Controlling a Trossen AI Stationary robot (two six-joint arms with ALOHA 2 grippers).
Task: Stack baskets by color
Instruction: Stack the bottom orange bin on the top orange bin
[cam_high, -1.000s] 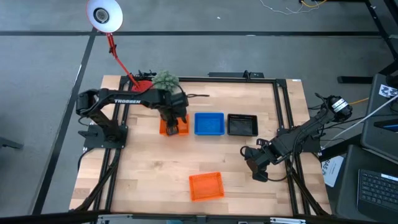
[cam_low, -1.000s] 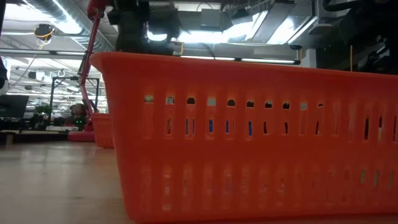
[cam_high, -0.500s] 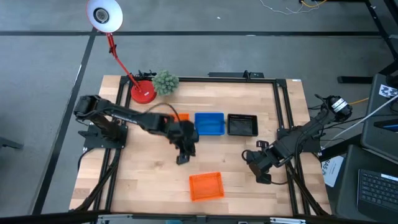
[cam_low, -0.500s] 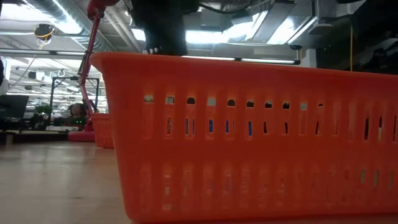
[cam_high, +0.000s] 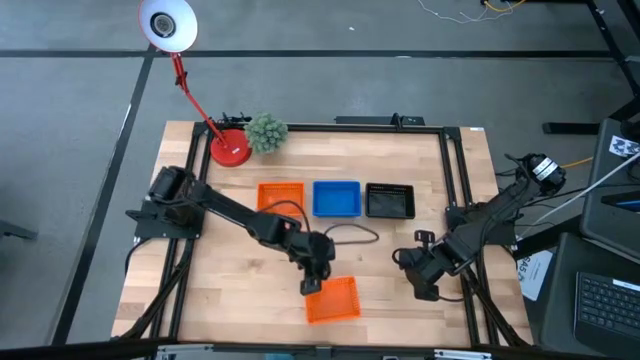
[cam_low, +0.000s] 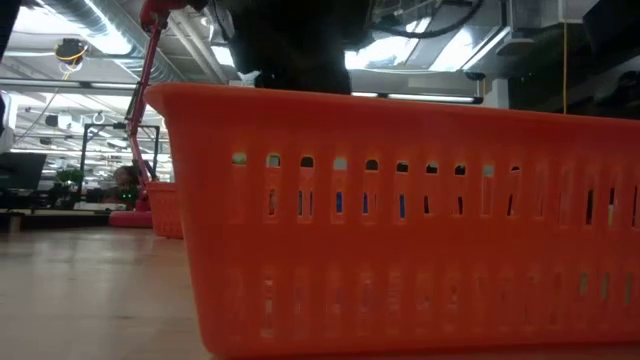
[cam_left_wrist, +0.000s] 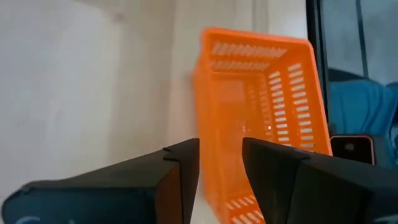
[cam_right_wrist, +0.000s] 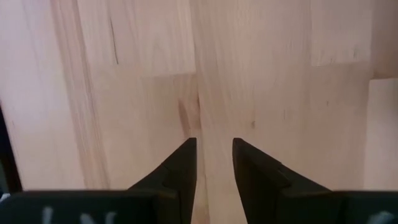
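Seemingly, three stacks (cam_high: 336, 199) stood sorted; one loose orange basket (cam_high: 331, 299) remained, the left tool (cam_high: 313, 286) apart over its rim.

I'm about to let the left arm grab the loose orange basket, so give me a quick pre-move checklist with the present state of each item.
1. Left gripper at the loose orange basket: ok, it hangs over the basket's left wall.
2. Jaws straddle that wall: ok, in the left wrist view one finger shows on either side of the wall, open.
3. Basket sits flat on the table: ok.
4. Orange stack free to receive it: ok, nothing on top, beside the blue stack.
5. Right gripper out of the way: ok, apart, over bare wood.
6. Number of baskets in each stack: cannot tell.
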